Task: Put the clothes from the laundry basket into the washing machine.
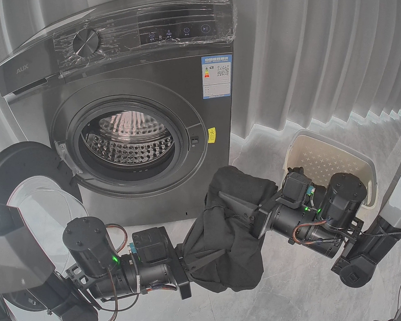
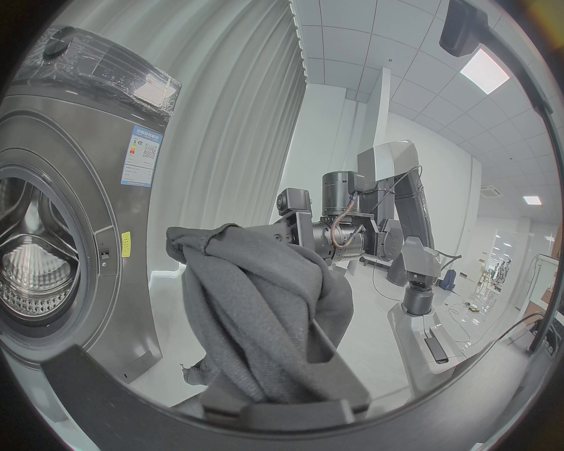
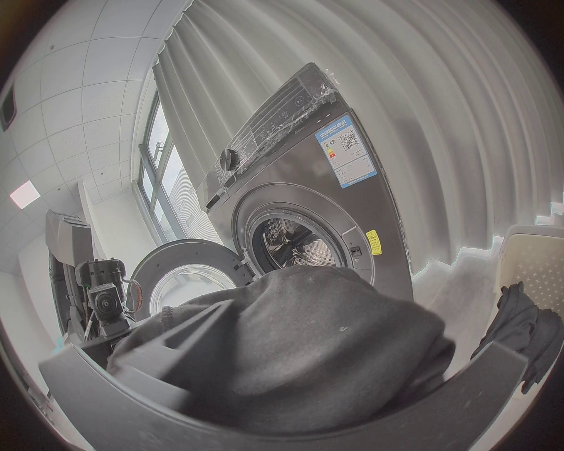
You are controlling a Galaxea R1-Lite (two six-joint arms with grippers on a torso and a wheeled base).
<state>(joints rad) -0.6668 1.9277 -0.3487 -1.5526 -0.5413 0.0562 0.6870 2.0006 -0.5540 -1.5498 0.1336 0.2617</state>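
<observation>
A black garment [image 1: 228, 229] hangs bunched between my two grippers, in front of the washing machine [image 1: 128, 109] and below-right of its open drum [image 1: 128, 138], which looks empty. From the lower left, my left gripper [image 1: 214, 254] is shut on the cloth's lower part. The right gripper [image 1: 233, 204] comes in from the right, opening at its upper part. In the left wrist view the grey-looking cloth [image 2: 264, 317] drapes over my fingers [image 2: 332, 361]. The cream laundry basket [image 1: 332, 158] stands to the right of the machine; another dark garment [image 3: 523, 329] hangs at its near edge.
The washer door [image 1: 29, 180] is swung wide open to the left, next to my left arm. White curtains [image 1: 320, 45] run behind the machine and basket. Bare grey floor [image 1: 287, 294] lies in front of the machine.
</observation>
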